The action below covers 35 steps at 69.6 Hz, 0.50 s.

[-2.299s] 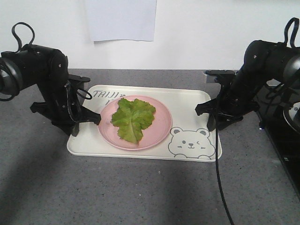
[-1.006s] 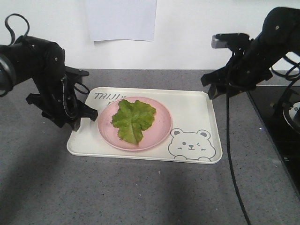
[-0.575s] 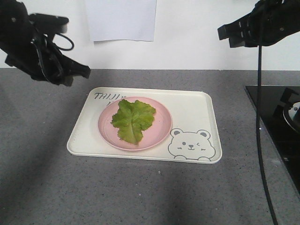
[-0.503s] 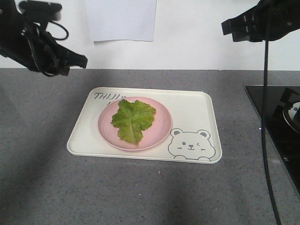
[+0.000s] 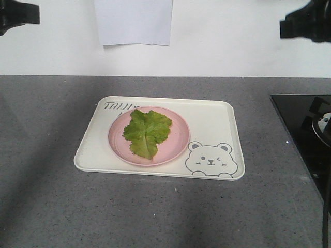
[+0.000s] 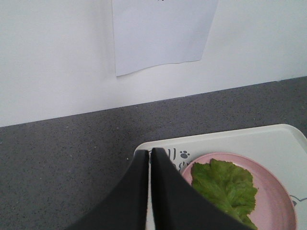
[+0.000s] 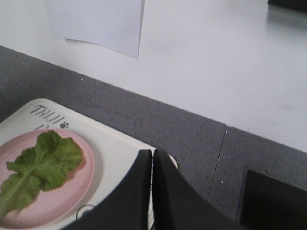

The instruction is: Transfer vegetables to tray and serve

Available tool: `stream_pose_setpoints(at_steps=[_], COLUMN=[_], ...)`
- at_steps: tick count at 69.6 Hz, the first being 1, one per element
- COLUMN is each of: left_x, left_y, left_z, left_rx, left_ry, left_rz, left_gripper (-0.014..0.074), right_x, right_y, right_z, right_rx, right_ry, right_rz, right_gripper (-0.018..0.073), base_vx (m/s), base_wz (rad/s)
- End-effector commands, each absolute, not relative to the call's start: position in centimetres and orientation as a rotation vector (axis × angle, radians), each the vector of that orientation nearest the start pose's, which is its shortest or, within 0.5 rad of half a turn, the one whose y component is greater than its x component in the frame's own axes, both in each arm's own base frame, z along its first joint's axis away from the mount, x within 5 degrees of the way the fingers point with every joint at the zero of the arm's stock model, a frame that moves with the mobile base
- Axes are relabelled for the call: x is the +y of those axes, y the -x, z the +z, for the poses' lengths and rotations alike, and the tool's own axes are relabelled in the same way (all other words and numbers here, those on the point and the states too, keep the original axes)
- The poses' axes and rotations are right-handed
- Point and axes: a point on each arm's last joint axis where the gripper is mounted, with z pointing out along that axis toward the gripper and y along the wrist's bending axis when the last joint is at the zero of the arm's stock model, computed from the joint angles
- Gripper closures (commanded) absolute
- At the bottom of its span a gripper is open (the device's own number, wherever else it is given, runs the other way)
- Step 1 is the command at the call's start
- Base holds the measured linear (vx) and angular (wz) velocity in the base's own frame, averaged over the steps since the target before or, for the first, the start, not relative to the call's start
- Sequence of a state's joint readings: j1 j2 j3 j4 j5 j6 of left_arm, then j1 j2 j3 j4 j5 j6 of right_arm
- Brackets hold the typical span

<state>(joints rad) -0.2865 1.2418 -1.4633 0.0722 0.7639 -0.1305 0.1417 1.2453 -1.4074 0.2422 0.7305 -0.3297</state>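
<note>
Grey counter (image 5: 46,206), lettuce (image 5: 147,132) below both claws

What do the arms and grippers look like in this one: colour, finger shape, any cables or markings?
Both are matte black throughout. In the front view only stubs show at the top corners: the left gripper and right gripper, blocky and unmarked. A thin black cable hangs down the right edge. In the wrist views, each gripper has two smooth, flat, wedge-like fingers tapering to a point, without logos or markings.
</note>
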Motion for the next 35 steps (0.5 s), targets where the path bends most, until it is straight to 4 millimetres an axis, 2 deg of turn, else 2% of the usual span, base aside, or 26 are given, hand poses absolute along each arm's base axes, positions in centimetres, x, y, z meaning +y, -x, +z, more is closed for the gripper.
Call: stream_pose_setpoints(at_steps=[1, 9, 19, 27, 35], left_x=[-6.4, -6.0, -5.6, -5.3, -5.1], left_y=[-22.8, -21.3, -19.3, -18.0, -17.2], left_z=[46.7, 43.8, 38.4, 35.1, 33.3], left_rx=[1.893, 1.903, 1.913, 1.902, 1.882], left_ry=[-0.174, -0.179, -0.175, -0.175, -0.176], left_rz=[-0.208, -0.212, -0.245, -0.255, -0.260], left_gripper=[0.0605, 0.0605, 0.0605, 0.0605, 0.0604], right_x=[4.6, 3.8, 3.2, 2.8, 2.6], right_y=[-23.5, -20.0, -16.2, -14.0, -12.4], right_z=[44.1, 40.3, 35.4, 33.1, 32.0], right_rx=[1.882, 1.875, 1.903, 1.893, 1.885], right_ry=[0.356, 0.353, 0.358, 0.350, 0.348], right_rz=[0.133, 0.099, 0.079, 0.074, 0.076], right_gripper=[0.0564, 0.0564, 0.0564, 0.0564, 0.0564], base_vx=[0.00, 0.00, 0.00, 0.00, 0.00], base_wz=[0.00, 0.00, 0.00, 0.00, 0.00])
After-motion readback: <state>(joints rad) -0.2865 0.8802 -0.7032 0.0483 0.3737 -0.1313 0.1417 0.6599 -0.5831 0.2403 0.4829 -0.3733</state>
